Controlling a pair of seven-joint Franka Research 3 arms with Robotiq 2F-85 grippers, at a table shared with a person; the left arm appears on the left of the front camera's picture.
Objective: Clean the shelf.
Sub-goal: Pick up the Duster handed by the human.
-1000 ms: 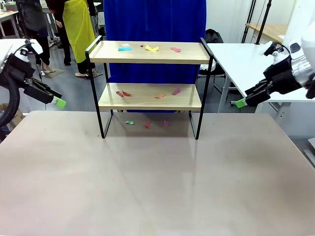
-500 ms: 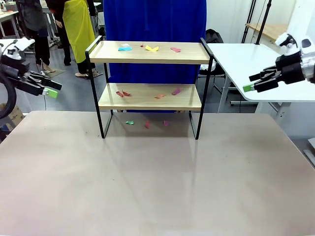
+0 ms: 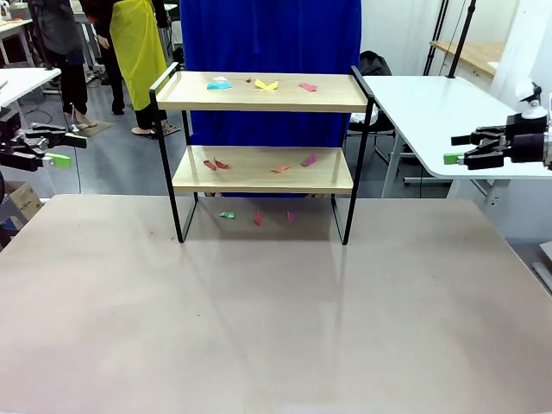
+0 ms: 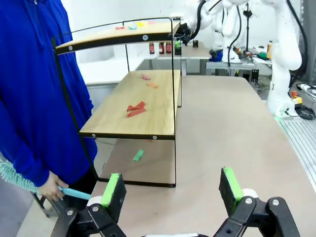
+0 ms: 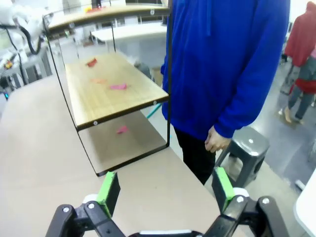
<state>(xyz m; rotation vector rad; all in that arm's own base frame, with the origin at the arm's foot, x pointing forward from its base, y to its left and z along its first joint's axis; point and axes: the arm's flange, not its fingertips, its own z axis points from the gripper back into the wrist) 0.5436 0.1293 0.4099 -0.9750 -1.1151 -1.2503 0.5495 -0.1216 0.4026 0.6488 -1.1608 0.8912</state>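
The shelf [image 3: 263,170] stands at the far middle of the table, with two wood boards in a black frame. Coloured paper scraps [image 3: 266,84] lie on its top board, more scraps [image 3: 215,164] sit on the lower board, and a few [image 3: 258,218] rest on the table beneath it. At the table's left edge my left gripper [image 3: 65,148] hovers open and empty, level with the lower board. Off to the right my right gripper [image 3: 457,148] hangs open and empty too. The left wrist view looks past the open left gripper [image 4: 173,187] along the shelf [image 4: 143,103]. In the right wrist view the shelf [image 5: 108,94] shows from its other end beyond the right gripper [image 5: 165,187].
A person in a blue top [image 3: 272,52] stands right behind the shelf, one hand holding a teal duster [image 4: 74,192] low down. A white table [image 3: 440,112] stands at the right and a grey stool [image 5: 249,148] beside the person. More people stand at the far left.
Both grippers have drawn outward toward the table's sides, levelling out. Their jaws stayed open. The shelf and the scraps have not moved.
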